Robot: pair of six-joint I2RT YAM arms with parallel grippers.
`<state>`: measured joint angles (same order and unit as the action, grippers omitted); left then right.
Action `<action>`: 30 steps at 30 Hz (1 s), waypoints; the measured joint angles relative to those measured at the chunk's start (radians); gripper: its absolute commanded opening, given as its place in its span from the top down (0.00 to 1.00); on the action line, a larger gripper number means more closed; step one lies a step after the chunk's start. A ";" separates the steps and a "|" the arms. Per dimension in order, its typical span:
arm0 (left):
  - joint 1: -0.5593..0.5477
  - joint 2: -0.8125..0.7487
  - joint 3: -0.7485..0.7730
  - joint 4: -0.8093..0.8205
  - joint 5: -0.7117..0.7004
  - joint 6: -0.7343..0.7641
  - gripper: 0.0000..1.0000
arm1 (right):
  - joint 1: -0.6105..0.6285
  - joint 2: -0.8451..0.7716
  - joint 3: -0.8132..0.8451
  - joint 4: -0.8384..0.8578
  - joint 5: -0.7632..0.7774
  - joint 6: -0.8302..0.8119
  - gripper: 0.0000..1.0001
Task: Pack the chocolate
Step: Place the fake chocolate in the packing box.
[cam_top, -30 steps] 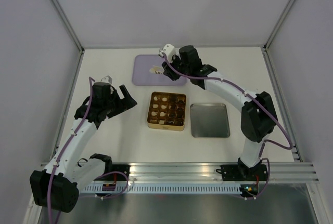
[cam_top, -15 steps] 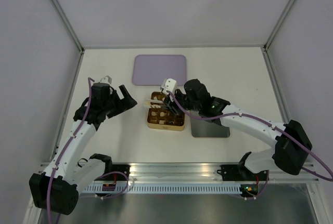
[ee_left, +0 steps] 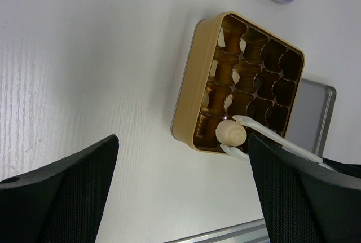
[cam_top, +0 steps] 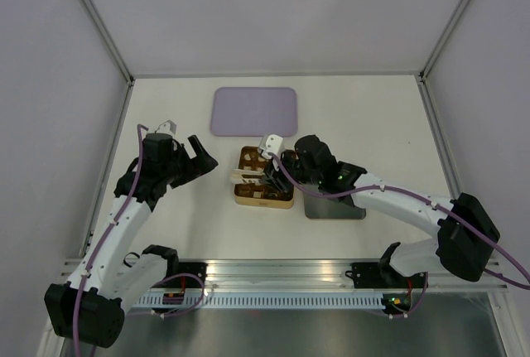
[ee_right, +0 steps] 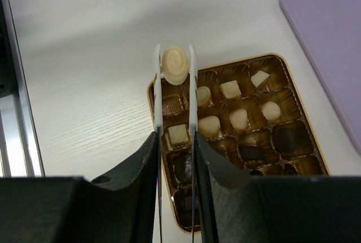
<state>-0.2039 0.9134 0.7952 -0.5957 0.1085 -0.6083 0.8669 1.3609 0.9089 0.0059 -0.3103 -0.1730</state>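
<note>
The gold tin sits mid-table, with cream chocolate and dark chocolate pieces in its cells. My right gripper is shut on white tweezers. The tweezers pinch a round cream chocolate just above the tin's corner cell. The left gripper stands open and holds nothing, left of the tin and apart from it. In the left wrist view its fingers frame bare table beside the tin.
A lilac tray lies at the back, behind the tin. A grey metal lid lies to the right of the tin, partly under the right arm. White walls close off the table's left, back and right.
The right arm swung from the lilac tray toward me to the tin, carrying the tweezers and cream piece. The left arm stayed put.
</note>
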 measured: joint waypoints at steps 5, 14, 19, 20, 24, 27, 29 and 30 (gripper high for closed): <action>0.000 0.000 0.000 0.000 0.000 0.000 0.00 | 0.000 0.020 -0.017 -0.003 -0.003 0.000 0.99; 0.000 0.000 0.000 0.000 0.000 0.000 0.00 | 0.000 0.070 -0.028 -0.004 -0.002 0.002 0.99; 0.000 0.000 0.000 0.000 0.000 0.000 0.00 | 0.000 0.086 -0.035 0.001 0.001 0.002 0.98; 0.000 0.000 0.000 0.000 0.000 0.000 0.00 | 0.000 0.087 -0.036 0.002 0.000 0.002 0.98; 0.000 0.000 0.000 0.000 0.000 0.000 0.01 | 0.000 0.087 -0.043 0.002 0.002 0.002 0.98; 0.000 0.000 0.000 0.000 0.000 0.000 0.00 | 0.000 0.087 -0.050 0.002 0.009 0.002 0.97; 0.000 0.000 0.000 0.000 0.000 0.000 0.00 | 0.000 0.087 -0.052 0.002 0.010 0.002 0.96; 0.000 0.000 0.000 0.000 0.000 0.000 0.00 | 0.000 0.087 -0.053 0.002 0.011 0.002 0.95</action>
<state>-0.2039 0.9138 0.7952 -0.5957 0.1085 -0.6083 0.8669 1.4479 0.8562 0.0078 -0.2996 -0.1707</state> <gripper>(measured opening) 0.993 0.340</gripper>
